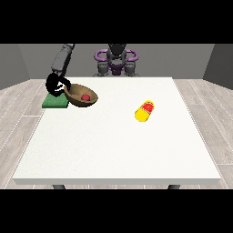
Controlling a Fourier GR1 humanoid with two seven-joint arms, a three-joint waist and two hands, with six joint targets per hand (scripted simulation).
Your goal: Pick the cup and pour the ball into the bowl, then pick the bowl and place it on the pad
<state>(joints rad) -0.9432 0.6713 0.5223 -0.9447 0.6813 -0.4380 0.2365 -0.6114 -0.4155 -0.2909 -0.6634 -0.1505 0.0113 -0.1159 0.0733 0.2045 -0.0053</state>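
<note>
A brown bowl [82, 96] with a red ball [84, 97] inside it is tilted at the table's left, its left rim overlapping the green pad [53, 103]. The hand at the view's left [56, 84] is curled on the bowl's left rim, above the pad. A yellow cup [144, 111] with a red band lies on its side right of the table's middle, away from the hand. No other hand shows.
The white table [118, 145] spreads wide towards the camera. The pad lies at the table's left edge. The robot's torso [116, 59] stands behind the far edge.
</note>
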